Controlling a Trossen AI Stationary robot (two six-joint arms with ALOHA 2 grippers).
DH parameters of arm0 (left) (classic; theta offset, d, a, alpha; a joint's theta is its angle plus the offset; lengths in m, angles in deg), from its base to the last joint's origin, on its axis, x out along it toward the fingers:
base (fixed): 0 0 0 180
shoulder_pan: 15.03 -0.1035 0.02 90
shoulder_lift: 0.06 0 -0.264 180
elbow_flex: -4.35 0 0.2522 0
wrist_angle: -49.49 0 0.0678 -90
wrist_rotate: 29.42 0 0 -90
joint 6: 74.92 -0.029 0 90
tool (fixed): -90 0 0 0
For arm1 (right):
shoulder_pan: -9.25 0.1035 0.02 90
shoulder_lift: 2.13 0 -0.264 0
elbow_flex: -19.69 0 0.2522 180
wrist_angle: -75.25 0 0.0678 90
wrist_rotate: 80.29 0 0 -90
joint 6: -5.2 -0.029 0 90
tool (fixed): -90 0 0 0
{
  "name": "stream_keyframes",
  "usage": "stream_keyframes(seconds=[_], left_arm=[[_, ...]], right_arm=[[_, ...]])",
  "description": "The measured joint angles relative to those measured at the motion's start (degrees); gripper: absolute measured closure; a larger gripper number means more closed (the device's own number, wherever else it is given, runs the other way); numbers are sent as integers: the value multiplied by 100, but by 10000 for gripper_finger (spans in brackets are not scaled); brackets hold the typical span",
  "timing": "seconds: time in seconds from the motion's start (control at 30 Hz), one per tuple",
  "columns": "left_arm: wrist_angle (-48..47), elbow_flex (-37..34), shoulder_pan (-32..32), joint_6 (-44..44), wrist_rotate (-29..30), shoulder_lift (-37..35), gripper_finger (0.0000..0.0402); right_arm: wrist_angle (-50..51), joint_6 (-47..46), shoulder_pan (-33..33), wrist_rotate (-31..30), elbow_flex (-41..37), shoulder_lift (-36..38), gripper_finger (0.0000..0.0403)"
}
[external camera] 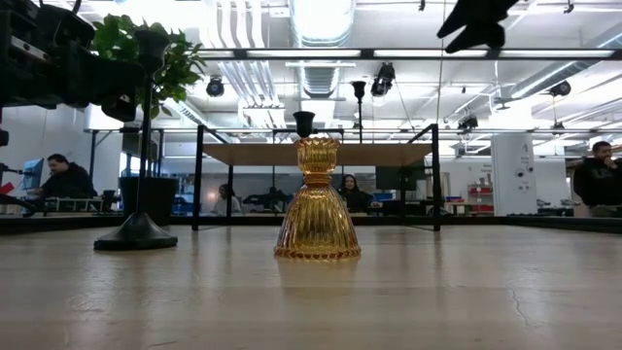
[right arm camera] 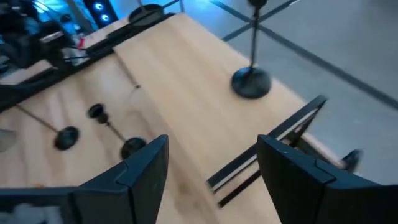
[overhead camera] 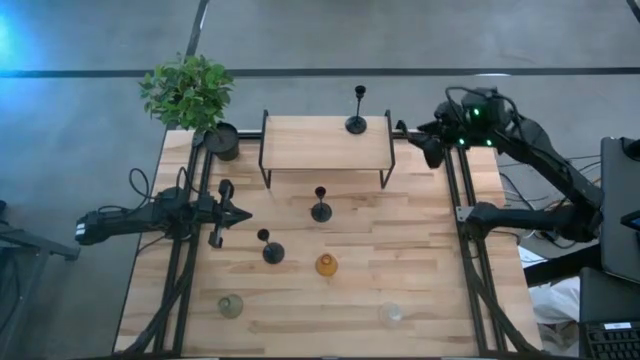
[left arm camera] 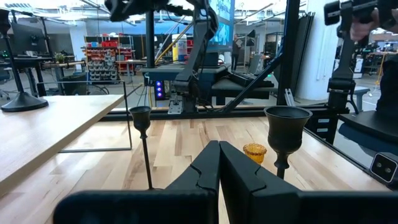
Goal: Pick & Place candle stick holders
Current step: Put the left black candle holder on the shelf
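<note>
Three black candlesticks stand upright on their round bases. One point(overhead camera: 355, 122) is on the raised wooden shelf point(overhead camera: 300, 145). Two stand on the table, at mid-table point(overhead camera: 320, 210) and nearer the left point(overhead camera: 272, 250). My left gripper point(overhead camera: 240, 213) is shut and empty, level over the table's left side and pointing right at those two. In the left wrist view point(left arm camera: 219, 163) they stand ahead, to either side of the fingers point(left arm camera: 144, 146) point(left arm camera: 285, 134). My right gripper point(overhead camera: 428, 145) is open and empty, just off the shelf's right end. Its wrist view point(right arm camera: 211, 165) looks down on the shelf's candlestick point(right arm camera: 250, 81).
An amber glass vase point(overhead camera: 326, 265) stands right of the nearer candlestick. A greenish vase point(overhead camera: 231, 306) and a clear one point(overhead camera: 390, 315) stand near the front edge. A potted plant point(overhead camera: 222, 140) is at the back left, beside the shelf. People sit in the room beyond.
</note>
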Motion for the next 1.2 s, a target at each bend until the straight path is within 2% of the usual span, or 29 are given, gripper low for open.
stream_keyframes(seconds=[0.13, 0.33, 0.57, 0.77, 1.03, 1.2], left_arm=[[0, 1, 1, 1, 2, 0, 387], [0, 0, 2, 1, 2, 0, 387], [1, 2, 2, 0, 1, 0, 387], [0, 1, 1, 1, 1, 0, 387], [0, 0, 0, 1, -1, 0, 387], [0, 1, 1, 2, 2, 0, 387]], right_arm=[[-350, -536, 439, 22, -547, 469, 176], [-1698, -1356, 1490, 100, -1582, 1135, 191], [-2647, -1356, 2440, -201, -2719, 1456, 233], [-2848, -1020, 2542, -222, -3387, 1473, 292], [-2963, -328, 2542, -214, -3848, 1473, 375], [-2940, -311, 2542, -219, -4094, 1464, 392]])
